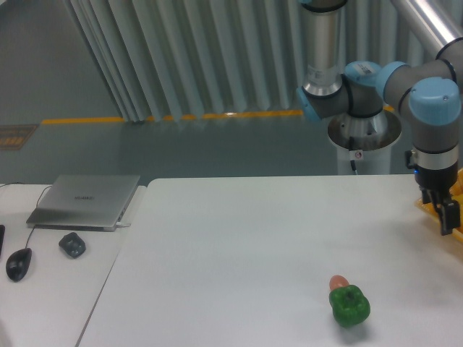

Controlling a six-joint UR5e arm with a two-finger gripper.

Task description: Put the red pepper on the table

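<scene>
The red pepper is not in view. My gripper [437, 208] hangs at the far right edge of the white table [239, 246], high above a yellow object [428, 207] that the frame edge cuts off. Its two dark fingers [448, 215] stand apart with nothing visible between them. The green pepper [350, 306] lies on the table at the front right, well to the left of and nearer than the gripper. A small orange-pink round thing [338, 282] touches the green pepper's back left side.
An adjoining white desk [51, 289] on the left bears a closed laptop [85, 200], a black mouse [19, 263] and a small dark object [72, 245]. The arm's base [364, 134] stands behind the table's back right edge.
</scene>
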